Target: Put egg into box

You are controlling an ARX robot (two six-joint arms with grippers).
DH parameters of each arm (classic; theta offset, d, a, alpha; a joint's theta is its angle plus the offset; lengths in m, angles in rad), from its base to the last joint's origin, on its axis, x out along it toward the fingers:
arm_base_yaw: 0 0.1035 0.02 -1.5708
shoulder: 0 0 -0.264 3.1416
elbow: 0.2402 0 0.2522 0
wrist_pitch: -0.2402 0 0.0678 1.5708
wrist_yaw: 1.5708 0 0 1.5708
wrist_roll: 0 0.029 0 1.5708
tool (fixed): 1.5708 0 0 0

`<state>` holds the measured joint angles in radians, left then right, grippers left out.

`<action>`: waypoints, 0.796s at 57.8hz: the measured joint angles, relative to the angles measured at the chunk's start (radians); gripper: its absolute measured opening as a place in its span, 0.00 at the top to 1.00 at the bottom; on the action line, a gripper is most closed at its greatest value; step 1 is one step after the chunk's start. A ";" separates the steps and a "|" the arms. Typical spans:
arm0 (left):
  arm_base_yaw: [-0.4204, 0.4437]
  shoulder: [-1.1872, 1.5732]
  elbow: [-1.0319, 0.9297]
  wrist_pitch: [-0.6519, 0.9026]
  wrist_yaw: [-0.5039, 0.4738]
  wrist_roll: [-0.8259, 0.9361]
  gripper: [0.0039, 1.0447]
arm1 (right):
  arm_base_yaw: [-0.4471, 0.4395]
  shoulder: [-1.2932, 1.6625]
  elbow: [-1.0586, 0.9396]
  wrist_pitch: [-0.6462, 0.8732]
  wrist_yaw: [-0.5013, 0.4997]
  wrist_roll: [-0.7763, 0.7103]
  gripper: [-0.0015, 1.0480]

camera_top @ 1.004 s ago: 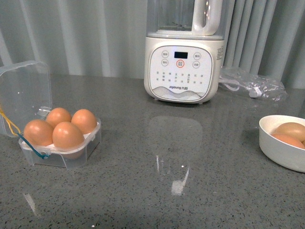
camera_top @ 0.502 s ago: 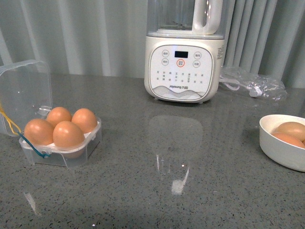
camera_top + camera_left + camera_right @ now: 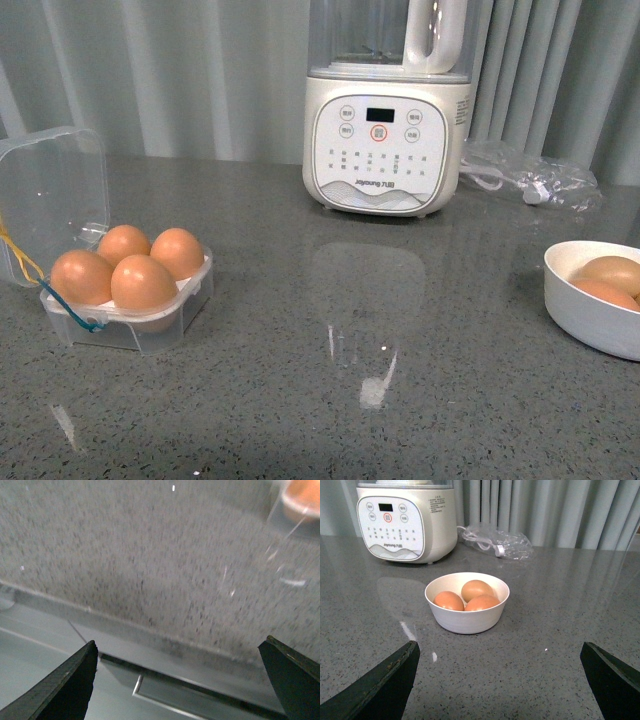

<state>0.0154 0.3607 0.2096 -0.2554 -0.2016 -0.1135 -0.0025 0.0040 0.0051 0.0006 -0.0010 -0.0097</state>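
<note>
**Box.** The box (image 3: 125, 322) sits on the counter (image 3: 330, 400) at front left. Its lid (image 3: 50, 195) is hinged open and stands at its left side. All four holes are filled. The nearest egg (image 3: 142, 283) sits in the front hole, close against its neighbours. No hole is free, so judge the loading step complete.

**Left gripper** (image 3: 178, 650). The fingers are spread wide with nothing between them. The gripper hangs over the counter's near edge. The box shows only as a corner at the margin of the left wrist view, ahead of the fingers and off to one side.

**Right gripper** (image 3: 500, 647). The fingers are spread wide and empty. The bowl (image 3: 465, 622) lies straight ahead, centred between the fingers but well apart from them. It holds three spare eggs (image 3: 476, 590) lying on their sides, with long axes apparently across the line of approach.

**Arm choice.** The left arm is nearer the box and the right arm is nearer the bowl. If you close the lid, use the left arm. Do not draw another egg from the bowl, because it would have no seat.
</note>
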 joint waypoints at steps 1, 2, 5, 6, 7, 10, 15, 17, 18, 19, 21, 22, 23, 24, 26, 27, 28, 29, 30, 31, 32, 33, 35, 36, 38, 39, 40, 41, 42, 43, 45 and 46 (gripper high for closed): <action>0.005 0.005 0.004 0.009 0.002 0.000 0.06 | 0.000 0.000 0.000 0.000 0.000 0.000 0.07; 0.015 0.016 0.012 0.027 0.006 0.002 0.06 | 0.000 0.000 0.000 0.000 0.000 0.000 0.07; 0.035 0.044 0.027 0.065 0.025 0.008 0.06 | 0.000 0.000 0.000 0.000 0.000 0.000 0.07; 0.050 0.071 0.038 0.098 0.043 0.016 0.06 | 0.000 0.000 0.000 0.000 0.000 0.000 0.07; 0.062 0.091 0.044 0.121 0.052 0.022 0.06 | 0.000 0.000 0.000 0.000 0.000 0.000 0.07; 0.098 0.163 0.066 0.202 0.089 0.048 0.06 | 0.000 0.000 0.000 0.000 0.000 0.000 0.07; 0.182 0.354 0.151 0.392 0.179 0.110 0.06 | 0.000 0.000 0.000 0.000 0.000 0.000 0.07; 0.209 0.426 0.194 0.446 0.204 0.131 0.06 | 0.000 0.000 0.000 0.000 0.000 0.000 0.07; 0.222 0.463 0.216 0.470 0.209 0.138 0.06 | 0.000 0.000 0.000 0.000 0.000 0.000 0.07; 0.227 0.481 0.226 0.480 0.214 0.146 0.06 | 0.000 0.000 0.000 0.000 0.000 0.000 0.07; 0.243 0.535 0.257 0.512 0.225 0.159 0.06 | 0.000 0.000 0.000 0.000 0.000 0.000 0.07; 0.253 0.570 0.278 0.529 0.232 0.168 0.06 | 0.000 0.000 0.000 0.000 0.000 0.000 0.07; 0.261 0.602 0.298 0.545 0.248 0.178 0.06 | 0.000 0.000 0.000 0.000 0.000 0.000 0.07; 0.273 0.648 0.326 0.562 0.265 0.195 0.06 | 0.000 0.000 0.000 0.000 0.000 0.000 0.07; 0.283 0.692 0.354 0.575 0.278 0.207 0.06 | 0.000 0.000 0.000 0.000 0.000 0.000 0.07; 0.293 0.733 0.379 0.584 0.296 0.221 0.06 | 0.000 0.000 0.000 0.000 0.000 0.000 0.07; 0.297 0.746 0.388 0.586 0.303 0.225 0.06 | 0.000 0.000 0.000 0.000 0.000 0.000 0.07; 0.304 0.772 0.403 0.591 0.314 0.240 0.06 | 0.000 0.000 0.000 0.000 0.000 0.000 0.07; 0.307 0.785 0.410 0.595 0.317 0.245 0.06 | 0.000 0.000 0.000 0.000 0.000 0.000 0.07; 0.313 0.811 0.424 0.600 0.323 0.254 0.06 | 0.000 0.000 0.000 0.000 0.000 0.000 0.07; 0.320 0.834 0.438 0.604 0.336 0.266 0.06 | 0.000 0.000 0.000 0.000 0.000 0.000 0.07; 0.322 0.845 0.445 0.604 0.342 0.269 0.06 | 0.000 0.000 0.000 0.000 0.000 0.000 0.07; 0.337 0.896 0.473 0.608 0.377 0.291 0.06 | 0.000 0.000 0.000 0.000 0.000 0.000 0.07; 0.341 0.914 0.483 0.610 0.386 0.302 0.06 | 0.000 0.000 0.000 0.000 0.000 0.000 0.07; 0.348 0.937 0.496 0.610 0.404 0.315 0.06 | 0.000 0.000 0.000 0.000 0.000 0.000 0.07; 0.350 0.944 0.500 0.610 0.410 0.320 0.06 | 0.000 0.000 0.000 0.000 0.000 0.000 0.07; 0.354 0.957 0.508 0.611 0.421 0.325 0.06 | 0.000 0.000 0.000 0.000 0.000 0.000 0.07; 0.356 0.963 0.511 0.612 0.423 0.329 0.06 | 0.000 0.000 0.000 0.000 0.000 0.000 0.07; 0.359 0.975 0.517 0.615 0.428 0.333 0.06 | 0.000 0.000 0.000 0.000 0.000 0.000 0.07; 0.360 0.980 0.521 0.615 0.431 0.335 0.06 | 0.000 0.000 0.000 0.000 0.000 0.000 0.07; 0.364 0.994 0.532 0.615 0.441 0.336 0.06 | 0.000 0.000 0.000 0.000 0.000 0.000 0.07; 0.365 0.998 0.536 0.615 0.445 0.336 0.06 | 0.000 0.000 0.000 0.000 0.000 0.000 0.07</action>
<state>0.3805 1.3586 0.7452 0.3599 0.2432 0.2222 -0.0025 0.0040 0.0051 0.0006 -0.0013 -0.0097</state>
